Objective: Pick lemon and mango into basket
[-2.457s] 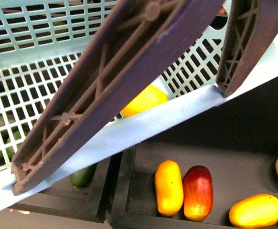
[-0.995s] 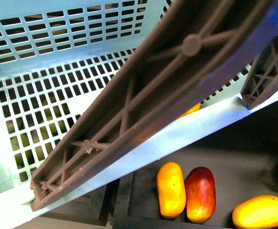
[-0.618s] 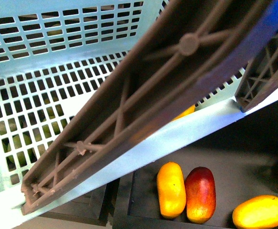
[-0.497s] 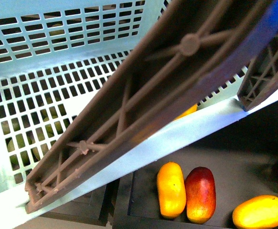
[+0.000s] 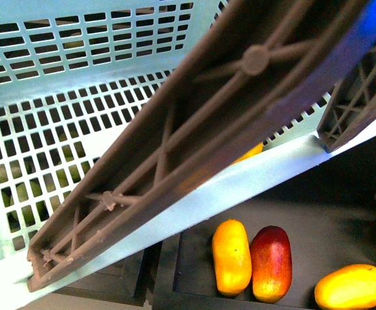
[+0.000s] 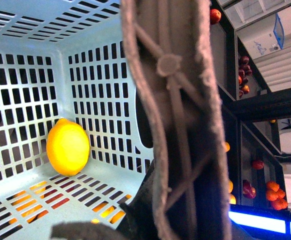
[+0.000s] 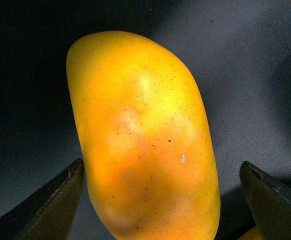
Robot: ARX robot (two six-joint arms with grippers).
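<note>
The pale teal basket (image 5: 59,103) hangs close to the front camera, its brown handle (image 5: 194,142) crossing the view. My left gripper (image 6: 158,217) is shut on that handle (image 6: 178,125). The lemon (image 6: 68,146) lies inside the basket against a slotted wall; the front view shows only a sliver of this lemon (image 5: 249,153) under the handle. In the right wrist view the mango (image 7: 143,140) lies on a dark tray floor. My right gripper (image 7: 160,200) is open, one finger (image 7: 50,200) on each side of the mango, neither touching it.
In a black tray (image 5: 194,278) below the basket lie an orange-yellow mango (image 5: 231,255), a dark red mango (image 5: 270,261) and further yellow fruit (image 5: 351,286). Green fruits (image 5: 20,194) show through the basket floor. Shelves with red and orange fruit (image 6: 273,190) stand beyond.
The basket has come nearer and now covers most of the lemon in the front view. A dark part of my right gripper has appeared at the right edge above a yellow fruit.
</note>
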